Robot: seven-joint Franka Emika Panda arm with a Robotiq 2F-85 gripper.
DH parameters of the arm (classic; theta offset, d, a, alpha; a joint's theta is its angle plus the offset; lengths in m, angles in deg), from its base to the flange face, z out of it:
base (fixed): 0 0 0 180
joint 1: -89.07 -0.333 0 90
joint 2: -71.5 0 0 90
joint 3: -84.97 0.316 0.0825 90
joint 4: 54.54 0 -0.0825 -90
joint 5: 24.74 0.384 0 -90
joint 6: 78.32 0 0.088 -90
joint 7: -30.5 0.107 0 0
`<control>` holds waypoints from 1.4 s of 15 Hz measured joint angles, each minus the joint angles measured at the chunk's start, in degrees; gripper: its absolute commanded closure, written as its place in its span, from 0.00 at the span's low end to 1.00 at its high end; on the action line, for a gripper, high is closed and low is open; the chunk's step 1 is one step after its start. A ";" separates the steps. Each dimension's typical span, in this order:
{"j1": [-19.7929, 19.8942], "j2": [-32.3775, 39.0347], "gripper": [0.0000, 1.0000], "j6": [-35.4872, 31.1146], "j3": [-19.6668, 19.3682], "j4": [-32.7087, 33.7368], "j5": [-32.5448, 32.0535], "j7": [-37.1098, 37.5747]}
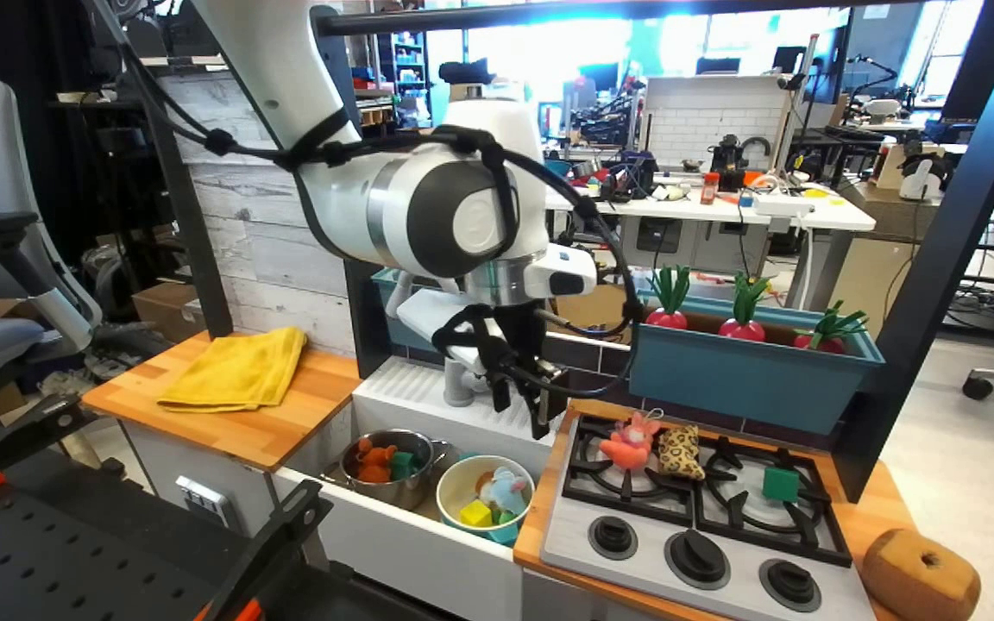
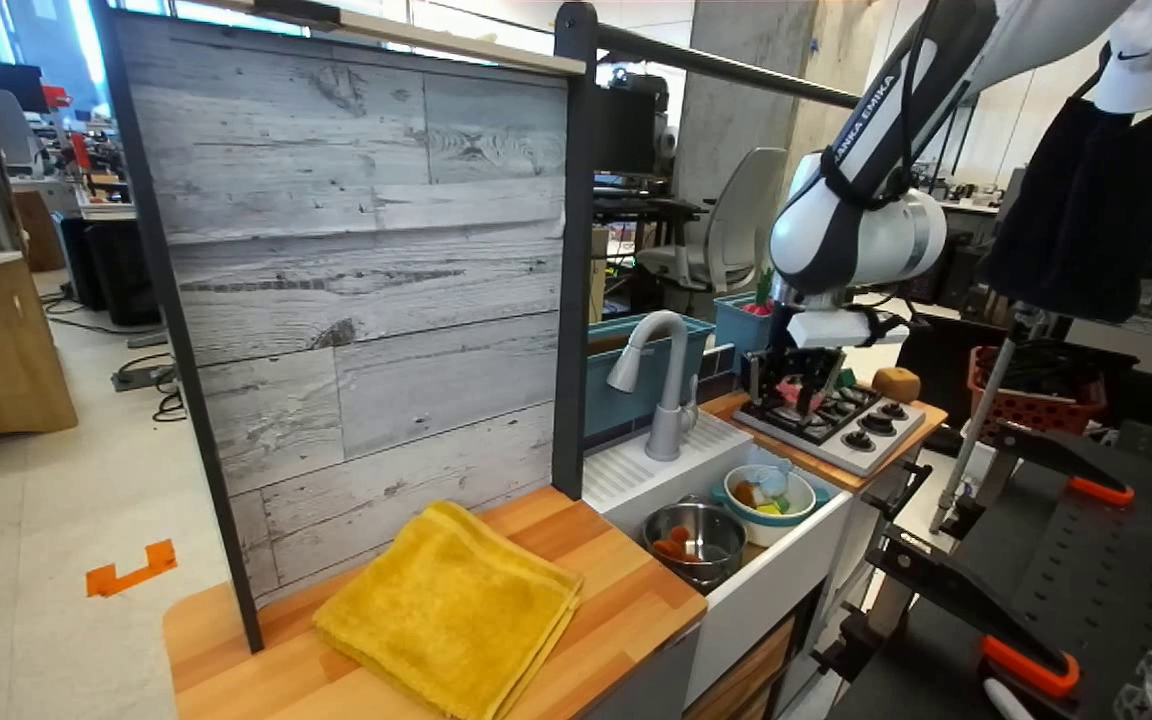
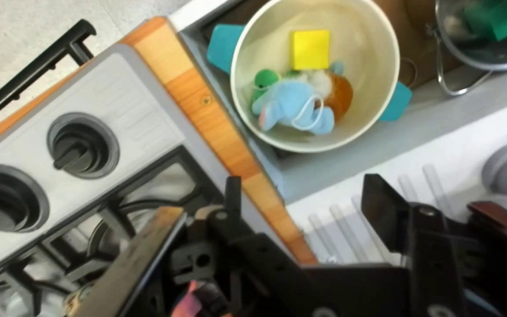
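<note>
Gripper (image 3: 303,196) near stove (image 3: 143,105): fingers (image 3: 379,202) spread wide, nothing held; cream pot (image 3: 370,79) in sink (image 1: 402,548) contains blue plush (image 3: 286,100), yellow block (image 3: 310,49)

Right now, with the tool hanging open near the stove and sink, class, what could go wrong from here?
A sideways swing might clip the faucet, which appears close to the open tool. Coming straight down, it could strike the wooden strip between the sink and stove. Passing low over the stove, it might knock the pink toy resting there.
</note>
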 measured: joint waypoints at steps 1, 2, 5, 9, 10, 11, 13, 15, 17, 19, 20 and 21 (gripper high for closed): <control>1.02 -0.84 0.00 -0.23 -0.31 0.32 0.66 0.53; 2.01 -1.22 0.07 -0.24 -0.82 1.24 1.41 1.28; 3.97 0.22 0.28 3.33 -3.47 6.94 2.31 6.14; 3.99 7.12 0.33 7.75 -5.72 16.66 2.32 14.46; 3.98 9.14 0.34 8.34 -5.73 19.18 2.34 16.31; 3.96 11.15 0.34 8.90 -5.73 21.69 2.35 18.07; 3.95 14.71 0.61 10.54 -5.73 26.32 2.35 20.90; 3.96 17.52 0.74 12.49 -5.94 30.24 2.35 22.88; 4.04 19.22 0.86 15.31 -6.85 33.33 2.35 24.44; 4.39 20.03 0.97 17.95 -7.38 35.71 2.35 25.52; 4.59 20.22 0.94 19.08 -7.40 36.57 2.35 25.78; 4.72 20.31 0.96 19.77 -7.40 37.12 2.35 25.80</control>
